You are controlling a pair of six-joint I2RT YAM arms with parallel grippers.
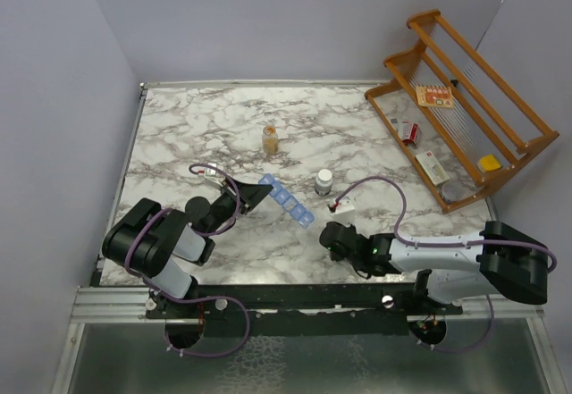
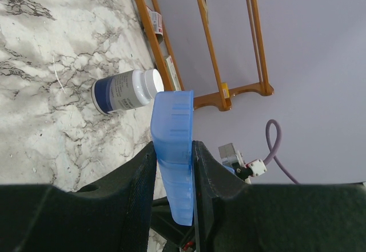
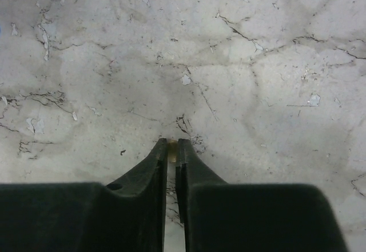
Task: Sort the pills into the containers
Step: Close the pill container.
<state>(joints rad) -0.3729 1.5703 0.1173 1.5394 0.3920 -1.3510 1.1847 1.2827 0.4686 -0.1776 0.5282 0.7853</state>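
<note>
right gripper (image 3: 172,149), 5 o'clock of blue pill organiser (image 1: 288,199) clamped in left gripper (image 2: 173,152), nips tiny tan pill (image 3: 171,144): likely light, slick, crumbly; pinch gently across middle.

Robot lab bench, boxed-in test cell.

Two arms, L arm (image 1: 152,242) and R arm (image 1: 447,251), bolted side by side to an alu rail (image 1: 107,303) at near edge of table (image 1: 357,144) w/ marble-print top. Purple cables (image 2: 279,143) run loose along the arms. Plain pale lilac walls (image 1: 54,99) close the table in on left, back and right, like a built enclosure. Only a few props laid out: wooden rack (image 1: 483,75) in back-right corner w/ small boxes, amber bottle (image 1: 270,139), white-capped bottle (image 1: 323,180), blue strip of containers (image 1: 287,199).
</note>
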